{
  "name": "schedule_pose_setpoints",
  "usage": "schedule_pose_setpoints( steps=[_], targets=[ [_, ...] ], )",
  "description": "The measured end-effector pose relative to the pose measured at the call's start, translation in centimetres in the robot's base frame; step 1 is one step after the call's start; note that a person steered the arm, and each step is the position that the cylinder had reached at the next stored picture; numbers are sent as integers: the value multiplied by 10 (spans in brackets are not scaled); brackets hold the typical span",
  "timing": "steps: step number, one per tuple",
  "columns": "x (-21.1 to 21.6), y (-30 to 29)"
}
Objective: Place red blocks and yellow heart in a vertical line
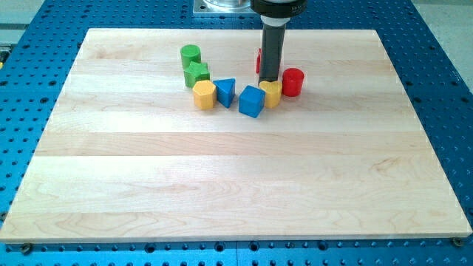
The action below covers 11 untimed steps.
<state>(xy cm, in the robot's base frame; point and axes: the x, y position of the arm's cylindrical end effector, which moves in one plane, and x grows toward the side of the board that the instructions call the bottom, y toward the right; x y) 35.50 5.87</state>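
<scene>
My tip point(269, 79) stands at the view's top centre, just above the yellow heart point(272, 94) and touching or nearly touching it. A red cylinder point(293, 81) sits just right of the tip and the heart. A second red block point(259, 60) is mostly hidden behind the rod, and its shape cannot be made out. The blue cube point(251, 101) touches the heart's left side.
A blue triangle point(225, 91) and a yellow hexagon point(205, 94) lie left of the blue cube. A green star point(196, 73) and a green cylinder point(191, 55) sit above them. All rest on the wooden board point(236, 185), with a blue perforated table around it.
</scene>
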Motion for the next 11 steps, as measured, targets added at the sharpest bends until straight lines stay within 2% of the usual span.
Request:
schedule_pose_setpoints(
  steps=[1,2,3,4,5,6,7,8,9,10,11],
  targets=[
    [-20,1],
    [-41,62],
    [-39,104],
    [-8,131],
    [2,80],
    [-23,65],
    [-21,7],
    [-30,-2],
    [-26,61],
    [2,34],
    [2,19]
  ],
)
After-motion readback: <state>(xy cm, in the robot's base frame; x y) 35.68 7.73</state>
